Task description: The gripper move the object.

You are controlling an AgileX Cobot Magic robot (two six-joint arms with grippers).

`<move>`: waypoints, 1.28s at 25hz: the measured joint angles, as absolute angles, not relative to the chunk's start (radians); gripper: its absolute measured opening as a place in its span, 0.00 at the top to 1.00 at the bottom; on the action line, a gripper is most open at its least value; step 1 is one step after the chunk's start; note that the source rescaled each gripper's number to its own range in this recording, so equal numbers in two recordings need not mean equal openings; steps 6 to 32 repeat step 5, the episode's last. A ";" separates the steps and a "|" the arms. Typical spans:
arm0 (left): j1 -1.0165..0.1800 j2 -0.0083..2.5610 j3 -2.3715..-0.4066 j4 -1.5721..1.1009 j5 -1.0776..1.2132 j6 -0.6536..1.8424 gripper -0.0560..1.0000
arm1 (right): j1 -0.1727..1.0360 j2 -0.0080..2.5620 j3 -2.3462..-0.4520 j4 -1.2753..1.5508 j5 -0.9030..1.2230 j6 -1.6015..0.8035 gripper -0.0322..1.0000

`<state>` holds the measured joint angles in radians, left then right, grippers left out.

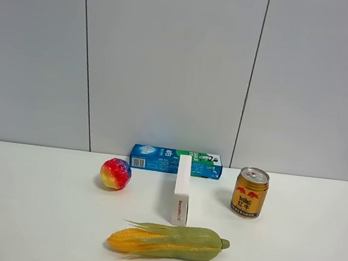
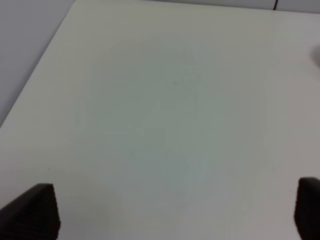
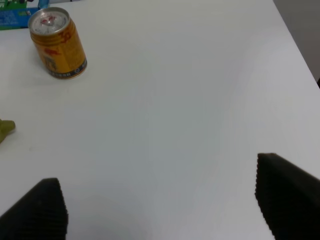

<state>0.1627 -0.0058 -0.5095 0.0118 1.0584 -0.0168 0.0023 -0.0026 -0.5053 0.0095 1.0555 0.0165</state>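
Left wrist view: the left tool (image 2: 172,212) is seen with its black jaws spread wide apart at the lower corners of the frame, and only bare white surface (image 2: 165,110) is seen between them. In the right wrist view, the right tool (image 3: 162,205) is likewise shown with jaws well apart and nothing held. A gold can (image 3: 56,43) is seen upright at the upper left of that frame, a blue box (image 3: 15,15) edge is cut off at the top left corner, and a green corn (image 3: 6,129) tip is visible at the left edge.

No arm or tool is seen in the exterior high view. The ball (image 1: 115,173) is found on the surface (image 1: 28,215) at left of centre, just beside the left end of the blue box (image 1: 175,160), which lies along the back wall. A white box (image 1: 182,189) is stood on edge at centre, its far end against the blue box. The can (image 1: 249,193) is placed at right of centre, well apart from the ball. The corn (image 1: 167,241) is laid lengthwise at lower centre.
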 joint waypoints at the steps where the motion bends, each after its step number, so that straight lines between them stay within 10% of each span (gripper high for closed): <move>1: 0.163 -0.006 -0.510 0.012 1.058 -0.017 0.00 | 0.002 -0.003 -0.505 0.010 1.055 0.017 0.53; 32: 0.163 -0.006 -0.510 0.012 1.058 -0.017 0.00 | 0.002 -0.003 -0.505 0.010 1.055 0.017 0.53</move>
